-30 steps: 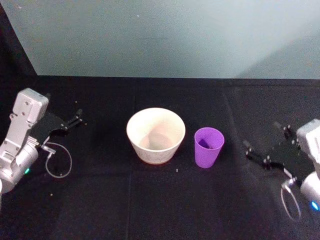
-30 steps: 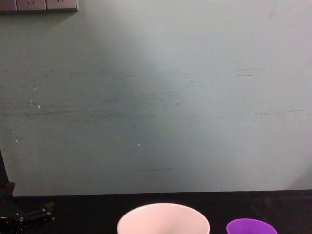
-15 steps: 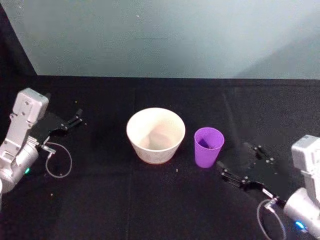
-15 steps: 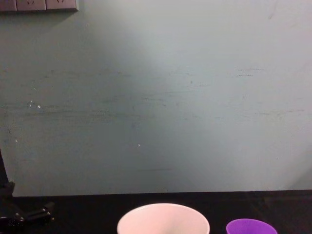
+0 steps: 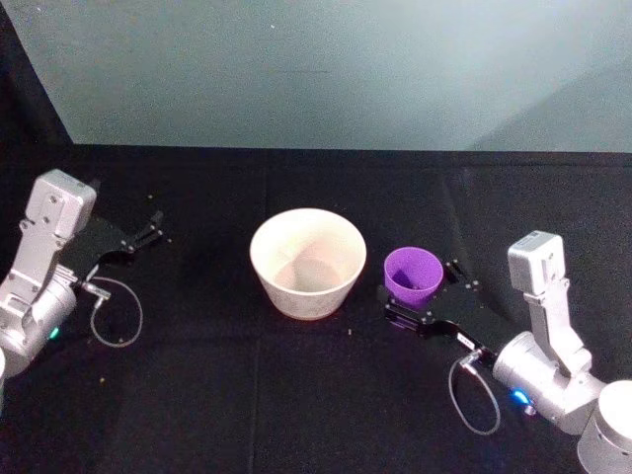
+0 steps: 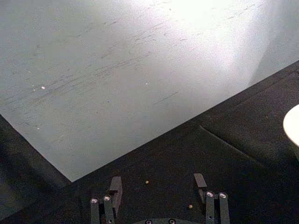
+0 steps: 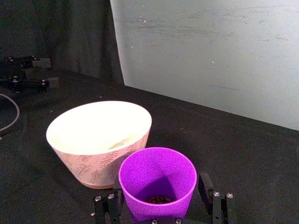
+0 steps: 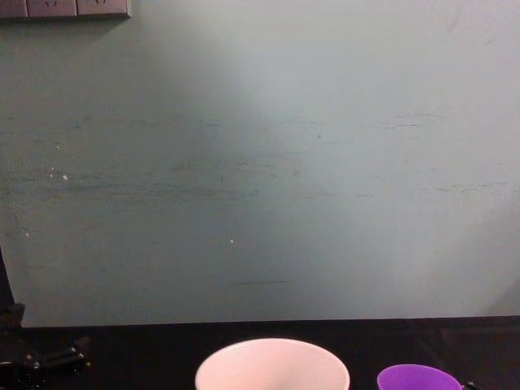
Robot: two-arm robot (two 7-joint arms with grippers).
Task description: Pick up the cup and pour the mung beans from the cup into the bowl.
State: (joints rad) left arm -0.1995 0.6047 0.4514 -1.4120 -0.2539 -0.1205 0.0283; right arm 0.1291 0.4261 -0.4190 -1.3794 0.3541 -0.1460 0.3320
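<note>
Before me stands a flat, pale grey-green wall [image 8: 260,162], faintly scuffed, lit paler toward my right. A grey socket plate [image 8: 65,8] sits high on its left. Below, a matte black cloth-covered surface [image 5: 296,395] meets a dark side panel [image 7: 70,37].

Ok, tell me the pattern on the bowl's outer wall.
The bowl has faint leaf sprigs; right wrist view.

Probably a lab: black-draped table [image 5: 296,395], bare wall [image 8: 260,162].
</note>
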